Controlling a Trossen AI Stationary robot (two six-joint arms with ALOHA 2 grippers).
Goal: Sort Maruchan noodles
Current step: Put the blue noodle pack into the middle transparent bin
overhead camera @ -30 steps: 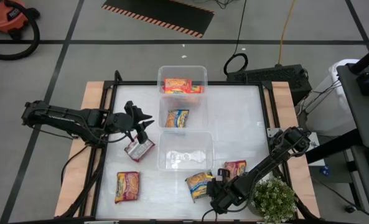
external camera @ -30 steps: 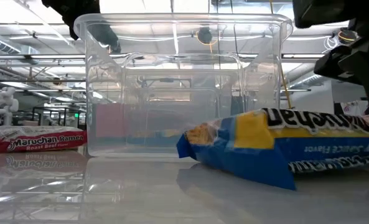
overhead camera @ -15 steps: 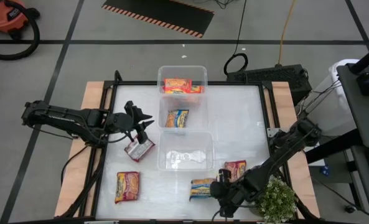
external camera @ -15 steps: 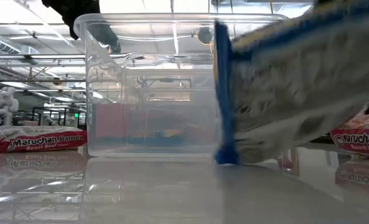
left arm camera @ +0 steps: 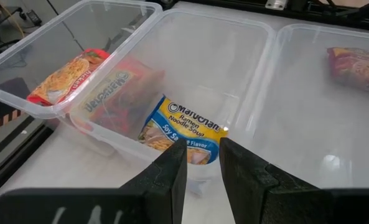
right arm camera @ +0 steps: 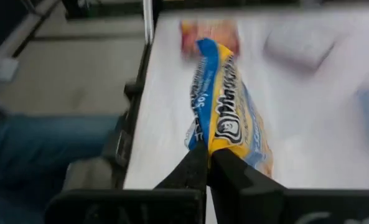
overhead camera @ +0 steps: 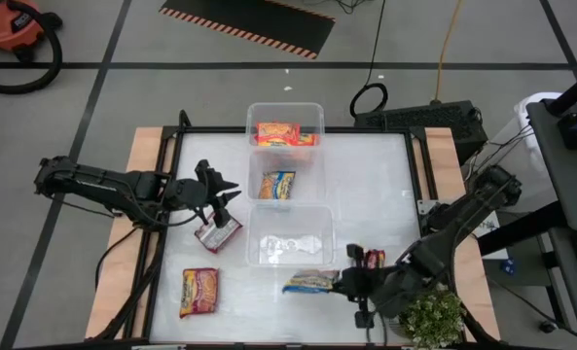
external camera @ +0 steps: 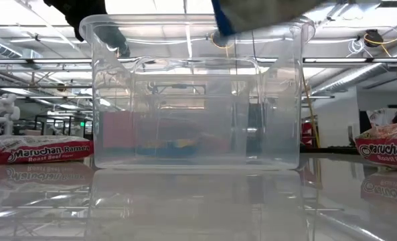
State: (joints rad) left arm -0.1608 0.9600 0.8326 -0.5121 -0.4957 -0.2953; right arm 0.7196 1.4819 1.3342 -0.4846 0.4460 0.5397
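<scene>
Packet (overhead camera: 306, 282) pinched in right gripper (overhead camera: 339, 283), lifted.

Two bins (overhead camera: 285, 124) sit mid-worktop (overhead camera: 366, 194), a third bin (overhead camera: 290, 235) nearer; one packet (overhead camera: 199, 291) lies front-left, another packet (overhead camera: 217, 231) just left of that third bin.

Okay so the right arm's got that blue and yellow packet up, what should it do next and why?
Probably carry it to the middle bin: the right gripper holds the blue-yellow packet off the table, and a matching packet already lies there.
</scene>
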